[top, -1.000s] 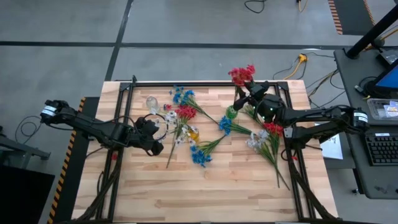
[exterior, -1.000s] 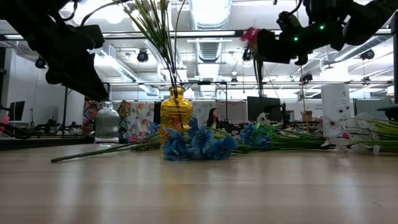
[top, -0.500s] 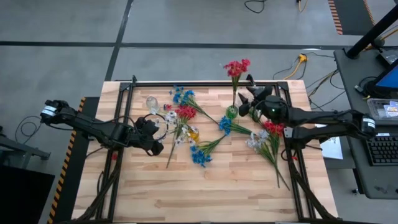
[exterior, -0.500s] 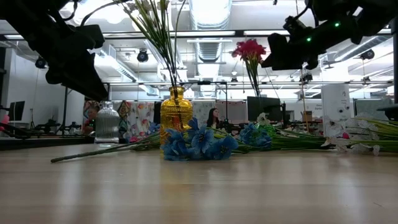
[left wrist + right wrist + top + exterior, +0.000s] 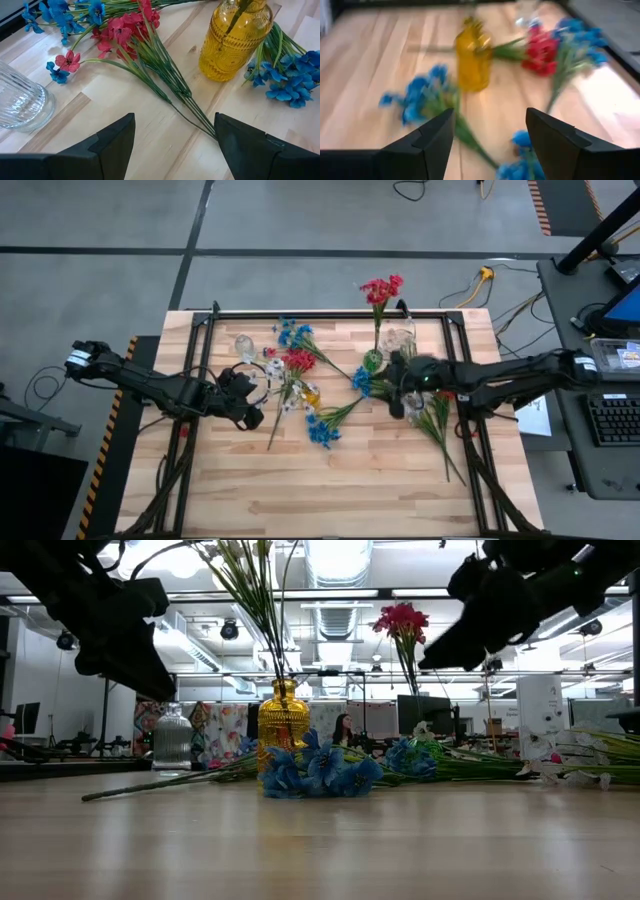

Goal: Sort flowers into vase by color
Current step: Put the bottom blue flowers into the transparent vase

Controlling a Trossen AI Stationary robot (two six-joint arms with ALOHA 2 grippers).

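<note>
The flowers (image 5: 322,420) lay scattered mid-worktop (image 5: 340,490), one red sprig (image 5: 380,290) already upright in a green vase (image 5: 372,361). Both the right end effector (image 5: 397,392) and the waiting left end effector (image 5: 252,405) stood wide and empty. The sprigs looked light and floppy, best pinched on the thin stem below the blossoms.

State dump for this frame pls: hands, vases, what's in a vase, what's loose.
left hand: open, empty, above the table, facing the ribbed yellow glass vase
right hand: open, empty, above loose sprigs right of centre
in vase: red-blossom sprig upright in the small green vase
yellow vase: green stems in it
clear ribbed glass vase: no stems seen
loose on wooden table: blue-blossom sprigs, red-blossom bunch, others
</note>
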